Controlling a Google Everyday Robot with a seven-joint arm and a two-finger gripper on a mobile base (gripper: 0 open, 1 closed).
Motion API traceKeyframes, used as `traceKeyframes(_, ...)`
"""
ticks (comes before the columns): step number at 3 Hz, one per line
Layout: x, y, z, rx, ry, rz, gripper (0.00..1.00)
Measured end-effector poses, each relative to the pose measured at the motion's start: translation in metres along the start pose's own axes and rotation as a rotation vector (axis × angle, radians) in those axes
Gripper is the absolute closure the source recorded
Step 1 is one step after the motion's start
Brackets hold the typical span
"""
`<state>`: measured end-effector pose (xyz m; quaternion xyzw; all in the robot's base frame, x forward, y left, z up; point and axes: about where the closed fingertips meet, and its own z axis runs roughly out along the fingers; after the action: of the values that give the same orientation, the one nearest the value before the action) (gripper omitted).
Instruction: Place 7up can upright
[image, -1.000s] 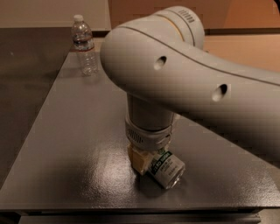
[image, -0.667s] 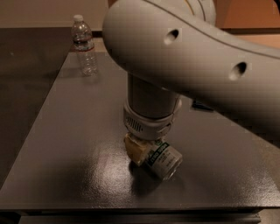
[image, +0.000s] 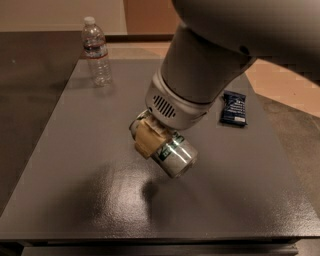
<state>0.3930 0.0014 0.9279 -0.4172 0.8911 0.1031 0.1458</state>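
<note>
The 7up can (image: 172, 150) is silver with a green label band. It hangs tilted above the middle of the dark grey table (image: 75, 165), its silver end pointing down and to the right. My gripper (image: 152, 137) is shut on the can, with a tan finger pad (image: 146, 140) pressed on its near side. The big white arm comes in from the upper right and hides the far finger. A dark shadow lies on the table below the can.
A clear plastic water bottle (image: 96, 51) stands upright at the table's far left. A flat dark blue snack packet (image: 234, 108) lies at the right side. The table's front edge runs along the bottom; floor shows on both sides.
The can was lying on the table in my gripper; now it is lifted off the surface and tilted. The arm has risen and swung, uncovering the blue packet.
</note>
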Motion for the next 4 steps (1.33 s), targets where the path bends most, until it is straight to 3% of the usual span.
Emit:
traceKeyframes(2,-0.033,-0.009,-0.002,-0.146,-0.330,-0.047,1.00)
traceKeyframes(4,-0.031,-0.020,0.013,-0.265,-0.617,-0.002,1.00)
